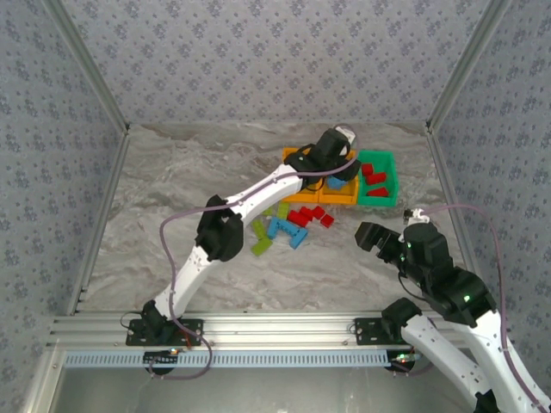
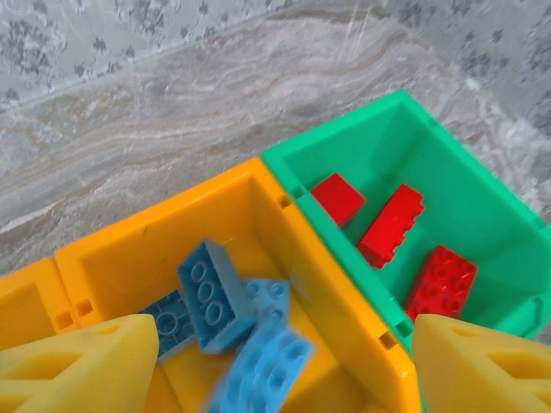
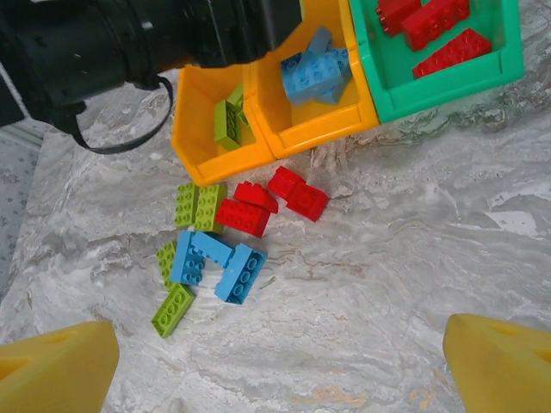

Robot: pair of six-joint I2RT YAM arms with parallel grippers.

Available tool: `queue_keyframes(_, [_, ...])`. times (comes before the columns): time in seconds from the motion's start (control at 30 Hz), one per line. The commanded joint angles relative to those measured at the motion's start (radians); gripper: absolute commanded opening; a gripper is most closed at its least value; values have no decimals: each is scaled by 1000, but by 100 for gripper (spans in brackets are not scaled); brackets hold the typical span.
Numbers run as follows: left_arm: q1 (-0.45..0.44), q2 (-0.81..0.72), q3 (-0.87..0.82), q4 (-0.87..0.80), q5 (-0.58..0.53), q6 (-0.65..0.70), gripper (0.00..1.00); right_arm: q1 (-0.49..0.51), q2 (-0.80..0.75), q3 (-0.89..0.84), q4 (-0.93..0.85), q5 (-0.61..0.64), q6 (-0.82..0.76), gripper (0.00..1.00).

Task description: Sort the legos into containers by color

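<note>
Three rectangular plastic bins: two orange bins (image 3: 228,163), one green bin (image 3: 439,90) holding three red studded bricks (image 3: 435,21). Loose on marble table (image 3: 387,258): four red bricks (image 3: 244,215), four lime bricks (image 3: 209,206), roughly three blue bricks (image 3: 241,271). Left claw (image 2: 280,344) and right claw (image 3: 280,344) both apart.

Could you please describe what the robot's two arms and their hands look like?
The left arm and right arm both have white links and bulky black joints, with a thin mauve cable looping alongside each. The left hand and right hand end in wedge-shaped yellow fingers.
</note>
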Motion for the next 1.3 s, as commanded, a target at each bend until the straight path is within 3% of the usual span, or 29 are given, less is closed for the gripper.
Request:
queue_keyframes(0.0, [-8,-165,-59,-12,18,15,78,-1,-7,-18,-11,27,16,99])
queue_keyframes(0.17, [-57,-593,-659,287,-24,-46,78,0,21,-50,40,-1,2,99])
queue_keyframes(0.23, [-97,-795,-917,409,-67,-25,78,0,58,-66,78,-31,-8,99])
queue_keyframes(0.3, [-140,-956,-1082,424,-99,44,80,4,110,-75,120,-67,-15,99])
queue_keyframes(0.53, [-262,-1396,-1326,75,-73,331,86,37,408,-79,315,-137,-78,100])
queue_keyframes(0.63, [-267,-1550,-1345,-132,46,510,93,40,569,-73,390,-112,-188,100])
queue_keyframes(0.73, [-267,-1694,-1422,-266,121,740,99,36,748,-29,385,-4,-296,99])
queue_keyframes(0.9, [-267,-1845,-1626,-206,118,943,99,-31,1013,67,427,-48,-399,94])
queue_keyframes(1.03, [-254,-1833,-1697,-171,156,980,99,-64,1111,93,520,-131,-430,92])
queue_keyframes(1.27, [-250,-1761,-1732,-164,155,974,99,-84,1211,105,564,-178,-396,69])
